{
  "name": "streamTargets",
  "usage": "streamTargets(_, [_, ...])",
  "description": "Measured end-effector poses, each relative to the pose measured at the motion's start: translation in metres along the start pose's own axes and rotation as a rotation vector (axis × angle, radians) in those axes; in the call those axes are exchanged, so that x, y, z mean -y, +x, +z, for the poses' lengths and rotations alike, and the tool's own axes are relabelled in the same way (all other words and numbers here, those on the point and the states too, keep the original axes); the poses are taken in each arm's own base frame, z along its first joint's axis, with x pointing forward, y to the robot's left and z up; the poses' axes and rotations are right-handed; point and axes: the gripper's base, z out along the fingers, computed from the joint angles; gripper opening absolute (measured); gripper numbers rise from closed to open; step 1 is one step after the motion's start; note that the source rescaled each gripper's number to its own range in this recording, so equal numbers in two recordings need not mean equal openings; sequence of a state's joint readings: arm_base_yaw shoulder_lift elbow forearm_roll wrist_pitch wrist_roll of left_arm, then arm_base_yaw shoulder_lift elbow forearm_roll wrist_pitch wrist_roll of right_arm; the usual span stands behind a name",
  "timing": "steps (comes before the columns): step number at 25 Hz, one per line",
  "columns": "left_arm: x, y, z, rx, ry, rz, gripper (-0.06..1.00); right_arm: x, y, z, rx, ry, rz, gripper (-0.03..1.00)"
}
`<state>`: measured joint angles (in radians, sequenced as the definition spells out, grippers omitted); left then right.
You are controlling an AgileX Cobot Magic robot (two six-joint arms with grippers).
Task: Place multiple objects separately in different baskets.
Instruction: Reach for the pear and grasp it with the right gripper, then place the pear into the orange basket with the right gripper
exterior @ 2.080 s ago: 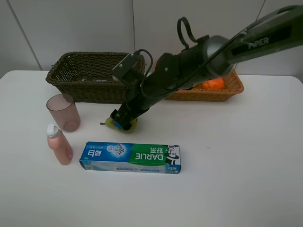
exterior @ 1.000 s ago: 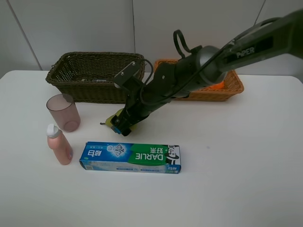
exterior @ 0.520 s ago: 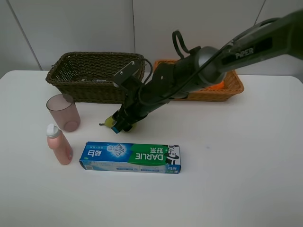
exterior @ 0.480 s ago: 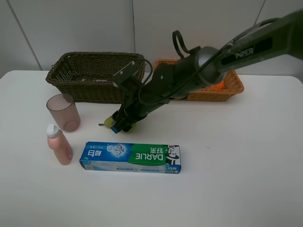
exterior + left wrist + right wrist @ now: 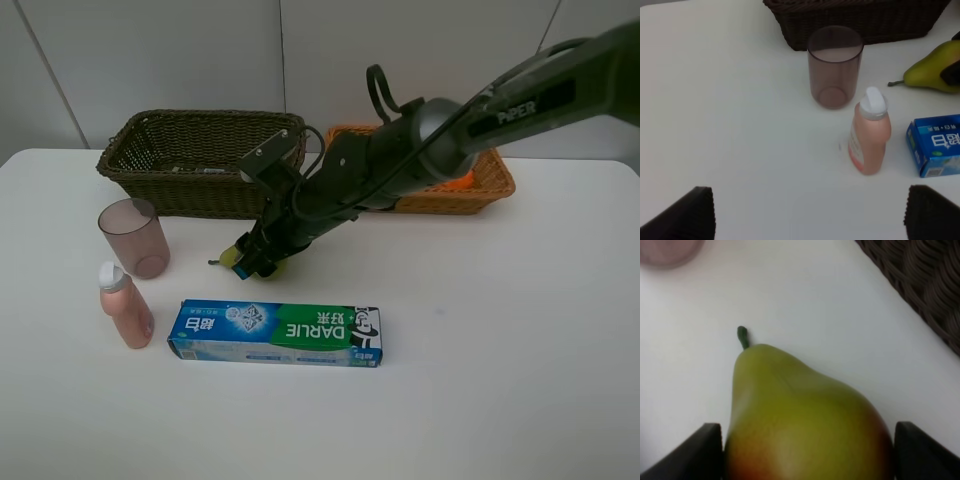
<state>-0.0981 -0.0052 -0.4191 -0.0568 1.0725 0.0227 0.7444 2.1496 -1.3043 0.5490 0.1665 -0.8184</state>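
Note:
The green-red pear lies on the white table in front of the dark brown basket, stem pointing left. My right gripper reaches across the middle and is shut on the pear's wide end, a finger on each side. The left gripper hangs open above the table with nothing between its fingers; it looks down on the mauve cup, the pink bottle and an end of the toothpaste box. The orange-tan basket holds an orange.
The cup and pink bottle stand at the left. The toothpaste box lies flat just in front of the pear. The dark basket's wall is close behind the pear. My right arm hides part of the orange-tan basket.
My right gripper has closed from wide open onto the pear and shifted slightly left. Cup, bottle and box have not moved.

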Motion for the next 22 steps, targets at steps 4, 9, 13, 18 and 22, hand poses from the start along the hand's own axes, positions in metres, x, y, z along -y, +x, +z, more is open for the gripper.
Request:
streamTargets(4, [0.000,0.000,0.000,0.000,0.000,0.000,1.00,0.000,0.000,0.000,0.001,-0.001,0.010,0.51])
streamTargets(9, [0.000,0.000,0.000,0.000,0.000,0.000,1.00,0.000,-0.002,-0.003,0.007,-0.005,0.024,0.51])
streamTargets(13, [0.000,0.000,0.000,0.000,0.000,0.000,1.00,0.000,-0.009,-0.013,0.023,-0.012,0.021,0.51])
streamTargets(18, [0.000,0.000,0.000,0.000,0.000,0.000,1.00,-0.001,-0.015,-0.024,0.031,-0.027,0.022,0.51])
streamTargets(22, [0.000,0.000,0.000,0.000,0.000,0.000,1.00,-0.002,-0.021,-0.035,0.036,-0.047,0.019,0.51])
